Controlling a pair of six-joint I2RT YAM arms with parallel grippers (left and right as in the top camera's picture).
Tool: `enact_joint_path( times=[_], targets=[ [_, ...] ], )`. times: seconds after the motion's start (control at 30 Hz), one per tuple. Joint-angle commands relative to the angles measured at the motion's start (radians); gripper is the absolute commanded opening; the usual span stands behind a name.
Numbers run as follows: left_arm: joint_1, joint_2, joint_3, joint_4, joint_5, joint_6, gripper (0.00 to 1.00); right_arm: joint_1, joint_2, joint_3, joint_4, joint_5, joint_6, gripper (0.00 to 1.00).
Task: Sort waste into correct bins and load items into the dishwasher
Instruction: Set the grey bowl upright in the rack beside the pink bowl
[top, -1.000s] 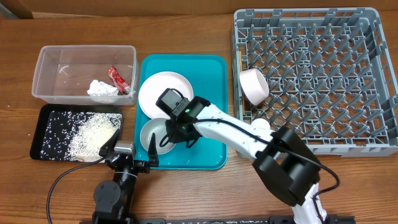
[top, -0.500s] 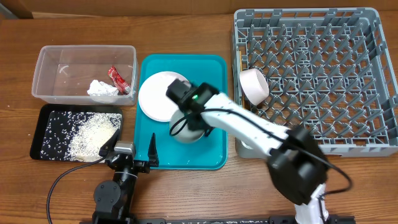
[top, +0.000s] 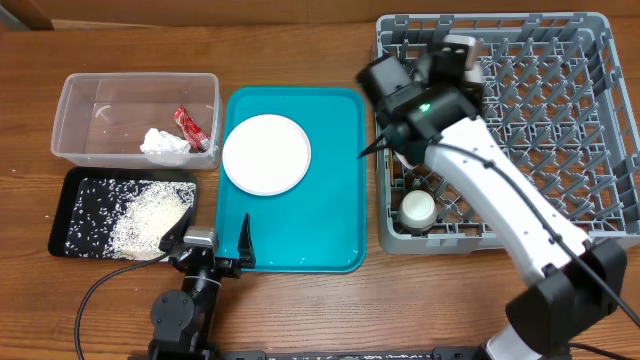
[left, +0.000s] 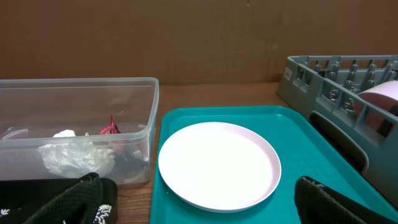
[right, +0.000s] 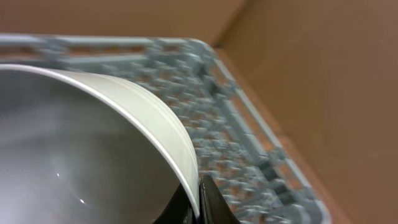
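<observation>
My right gripper (top: 385, 140) is shut on the rim of a small white bowl (right: 93, 143), held over the left part of the grey dish rack (top: 520, 130); the jaws pinch the rim in the right wrist view (right: 198, 202). In the overhead view the arm hides that bowl. A white cup (top: 418, 207) stands in the rack's front left. The white plate (top: 266, 153) lies on the teal tray (top: 330, 230). The clear tub (top: 80, 110) holds the red wrapper (top: 190, 127) and the tissue wad (top: 163, 145). The black tray (top: 90, 190) holds the rice (top: 150, 215). My left gripper (top: 210, 240) is open and empty at the tray's front edge.
The left wrist view shows the plate (left: 217, 163), the tub (left: 74, 87), the rack's wall (left: 336, 74) and a bowl's rim (left: 379, 99) inside it. The chopsticks cannot be made out. A cardboard wall stands behind the table.
My right gripper has lifted the bowl off the teal tray and carried it right and away, over the rack's left part. The left arm has not moved.
</observation>
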Motion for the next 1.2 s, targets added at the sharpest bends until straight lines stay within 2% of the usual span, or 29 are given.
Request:
enact_joint_path(
  times=[0.0, 0.17, 0.4, 0.73, 0.97, 1.17],
  targets=[
    [0.005, -0.003, -0.005, 0.0, -0.014, 0.019, 1.0, -0.075, 0.039, -0.068, 0.0, 0.09, 0.008, 0.04],
    [0.005, -0.003, -0.005, 0.0, -0.014, 0.019, 1.0, -0.122, 0.086, -0.134, 0.042, 0.098, -0.019, 0.04],
    [0.005, -0.003, -0.005, 0.0, -0.014, 0.019, 1.0, -0.117, 0.151, -0.142, 0.05, 0.037, -0.042, 0.04],
    [0.005, -0.003, -0.005, 0.0, -0.013, 0.019, 1.0, -0.083, 0.19, -0.153, -0.031, -0.015, -0.035, 0.04],
    [0.005, -0.003, -0.005, 0.0, -0.014, 0.019, 1.0, -0.049, 0.19, -0.153, -0.15, -0.018, 0.123, 0.04],
    [0.005, -0.003, -0.005, 0.0, -0.014, 0.019, 1.0, -0.013, 0.19, -0.153, -0.19, -0.037, 0.128, 0.04]
  ],
)
